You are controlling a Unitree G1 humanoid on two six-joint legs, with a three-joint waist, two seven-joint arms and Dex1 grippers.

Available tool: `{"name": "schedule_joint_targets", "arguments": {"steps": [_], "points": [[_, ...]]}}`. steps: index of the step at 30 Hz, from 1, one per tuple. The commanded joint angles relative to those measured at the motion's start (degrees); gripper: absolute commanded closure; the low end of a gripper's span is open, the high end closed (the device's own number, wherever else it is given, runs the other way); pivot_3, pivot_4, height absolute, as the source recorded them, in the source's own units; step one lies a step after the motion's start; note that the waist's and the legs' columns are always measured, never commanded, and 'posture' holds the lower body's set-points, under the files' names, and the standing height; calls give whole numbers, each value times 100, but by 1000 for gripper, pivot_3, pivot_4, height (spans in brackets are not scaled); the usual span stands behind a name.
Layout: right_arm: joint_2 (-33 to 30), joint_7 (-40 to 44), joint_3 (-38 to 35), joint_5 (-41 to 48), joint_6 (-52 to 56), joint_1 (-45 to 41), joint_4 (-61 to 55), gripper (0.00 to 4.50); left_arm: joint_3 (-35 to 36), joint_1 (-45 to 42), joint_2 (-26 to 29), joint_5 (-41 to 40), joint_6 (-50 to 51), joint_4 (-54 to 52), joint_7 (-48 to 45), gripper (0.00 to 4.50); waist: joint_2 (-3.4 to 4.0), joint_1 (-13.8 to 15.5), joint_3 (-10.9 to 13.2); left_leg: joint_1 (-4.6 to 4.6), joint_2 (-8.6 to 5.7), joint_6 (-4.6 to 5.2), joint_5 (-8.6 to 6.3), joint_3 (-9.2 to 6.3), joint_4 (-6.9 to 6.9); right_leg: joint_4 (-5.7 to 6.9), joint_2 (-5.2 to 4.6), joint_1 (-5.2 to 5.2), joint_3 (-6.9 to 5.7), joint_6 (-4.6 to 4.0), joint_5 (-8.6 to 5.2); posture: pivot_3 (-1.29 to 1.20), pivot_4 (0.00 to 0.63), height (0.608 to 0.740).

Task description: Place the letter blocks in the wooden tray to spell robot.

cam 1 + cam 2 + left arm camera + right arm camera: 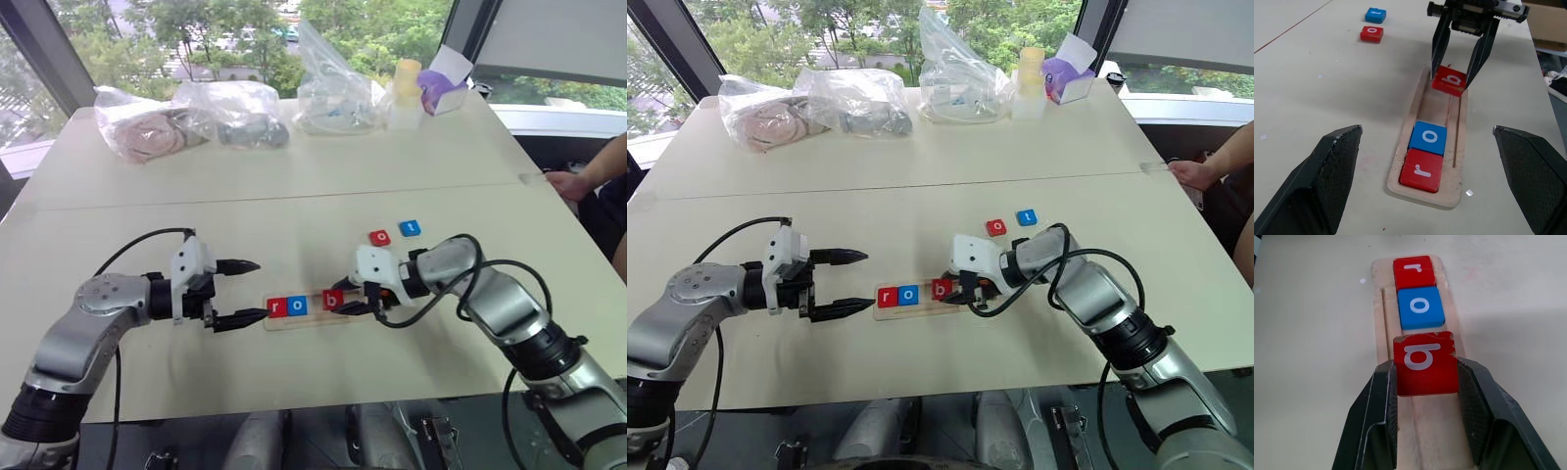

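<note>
The wooden tray lies near the table's front edge. A red r block and a blue o block lie in its left end. My right gripper is shut on a red b block, holding it tilted just above the tray beside the blue o. A loose red o block and a blue t block rest on the table behind the tray. My left gripper stands open at the tray's left end, with nothing between its fingers.
Clear plastic bags with contents, a pale bottle and a purple box line the table's far edge. A person's hand rests at the table's right edge. A seam crosses the tabletop.
</note>
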Motion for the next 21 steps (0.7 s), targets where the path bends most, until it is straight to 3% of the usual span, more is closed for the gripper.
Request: {"name": "schedule_joint_targets", "arguments": {"steps": [1,21], "points": [[138,-107,185,-240,-106,-136,57,3373,154,28,39,-58,3,-213,68,0,0,-1,0,0,0,0,0,0,0,0,0,0,0,0,0,0,150,740],[602,-143,371,-576,-141,-222,407,3373,96,54,-73,-50,-10,-322,353,0,0,-11,0,1,-1,-1,1,0,0,4,6,-3,-1,0,1,0,150,740]]}}
